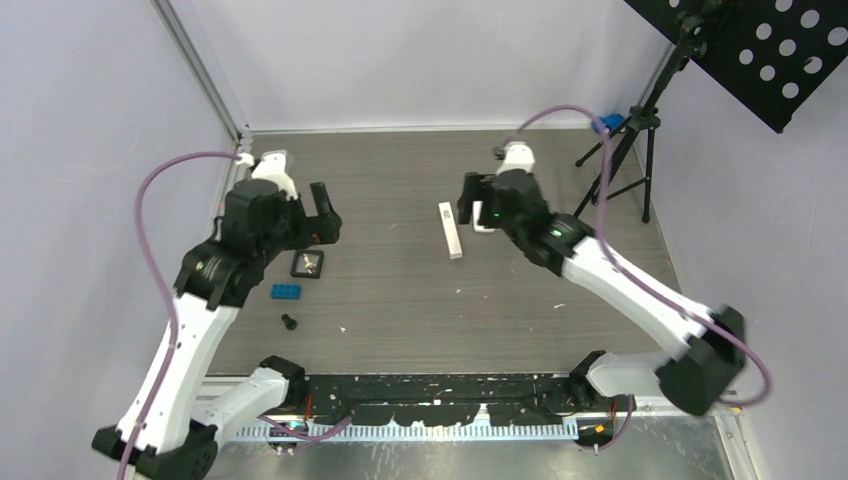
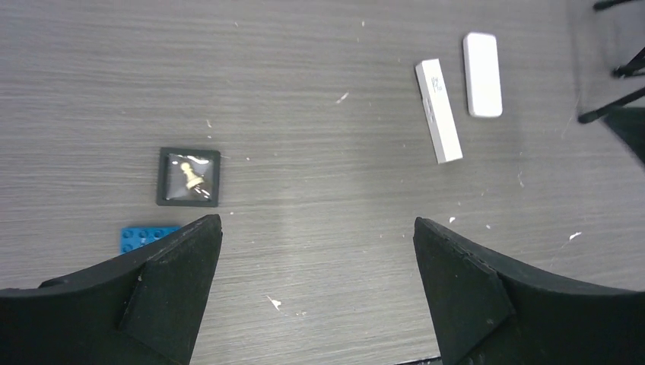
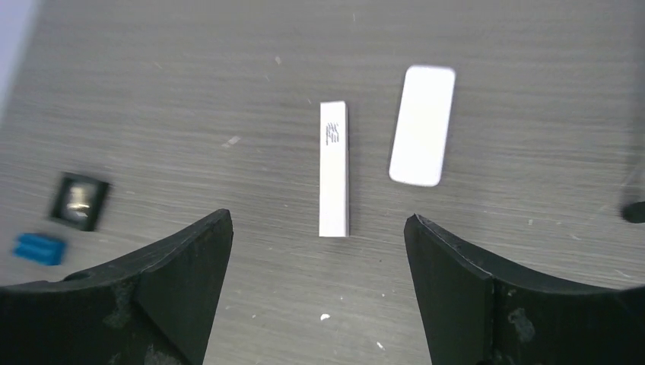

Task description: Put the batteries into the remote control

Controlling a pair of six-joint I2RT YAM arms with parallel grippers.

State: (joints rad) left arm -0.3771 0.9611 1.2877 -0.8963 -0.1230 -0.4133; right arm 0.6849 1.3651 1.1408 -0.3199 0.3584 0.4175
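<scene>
Both wide and empty: left pincer [image 2: 316, 228], right pincer [image 3: 318, 220]. The remote [image 3: 333, 169] lies flat on the surface [image 1: 400, 300], centre of the right wrist frame, beside a rounded white piece [image 3: 422, 125]. I cannot make out the batteries. I would locate them first, then grip one across its middle

Pale lilac walls [image 1: 420, 60] enclose a grey wood-grain table [image 1: 400, 290], tripod stand [image 1: 640, 120] beyond.

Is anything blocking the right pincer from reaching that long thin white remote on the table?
Nothing visible does. The right pincer hangs open above the slim white remote. The shorter rounded white piece lies beside the remote, apart from it, not in the path.
</scene>
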